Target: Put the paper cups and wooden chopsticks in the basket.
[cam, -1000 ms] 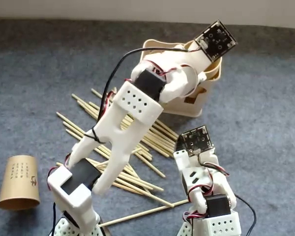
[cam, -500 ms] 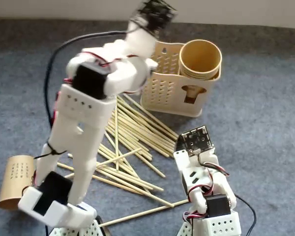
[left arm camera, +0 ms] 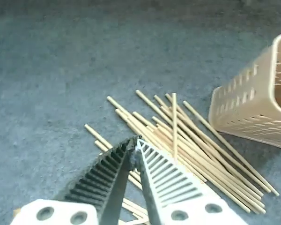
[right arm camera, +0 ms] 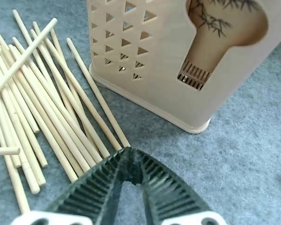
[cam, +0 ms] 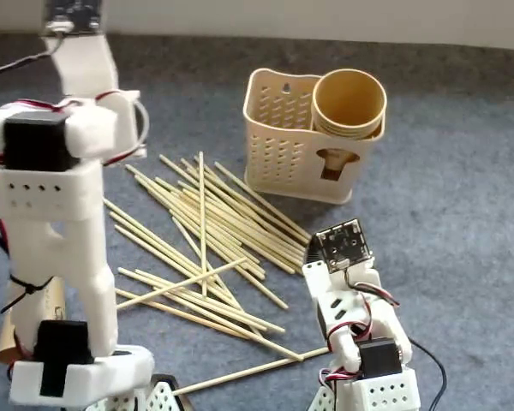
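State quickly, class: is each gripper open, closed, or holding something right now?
Left gripper: closed, holding nothing.
Right gripper: closed, holding nothing.

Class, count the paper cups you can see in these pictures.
2: one cup upright in the basket, perhaps with more nested under it; one cup lying on the table, mostly hidden behind the left arm.

Chopsticks litter the carpet before the basket, whose mouth stands free beside the stacked cups.
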### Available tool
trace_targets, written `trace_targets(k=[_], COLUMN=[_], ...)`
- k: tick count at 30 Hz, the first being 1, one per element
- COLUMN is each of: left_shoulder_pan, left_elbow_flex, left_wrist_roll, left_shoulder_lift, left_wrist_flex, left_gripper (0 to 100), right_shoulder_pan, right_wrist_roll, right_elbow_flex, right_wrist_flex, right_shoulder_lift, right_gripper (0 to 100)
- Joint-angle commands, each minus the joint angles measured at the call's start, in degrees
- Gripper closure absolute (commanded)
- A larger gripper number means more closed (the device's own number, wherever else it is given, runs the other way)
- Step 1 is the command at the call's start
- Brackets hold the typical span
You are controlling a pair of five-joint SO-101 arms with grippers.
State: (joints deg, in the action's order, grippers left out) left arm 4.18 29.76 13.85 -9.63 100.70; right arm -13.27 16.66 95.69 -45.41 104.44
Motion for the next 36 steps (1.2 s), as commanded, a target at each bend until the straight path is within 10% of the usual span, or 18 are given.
trace_targets(k=[1, 24, 36], left_shoulder_pan=[8.66, 33.89, 52.53], left_elbow_flex=[-4.53, -46.2, -51.65], left_wrist_roll=[1.93, 1.58, -10.02], left_shoulder_lift=[-4.26, -27.21, -27.3], left_wrist_flex=[0.53, 0.79, 0.79], left_gripper=[98, 99, 70], right_shoulder_pan=[-0.4, -2.42, -2.42], right_wrist_roll=[0.79, 0.79, 0.79], right_elbow_flex=[5.67, 5.67, 5.67], right_wrist_flex=[-0.66, -0.92, -0.92], right_shoulder_lift=[0.31, 0.22, 0.22], right_gripper=[98.9, 98.9, 98.9])
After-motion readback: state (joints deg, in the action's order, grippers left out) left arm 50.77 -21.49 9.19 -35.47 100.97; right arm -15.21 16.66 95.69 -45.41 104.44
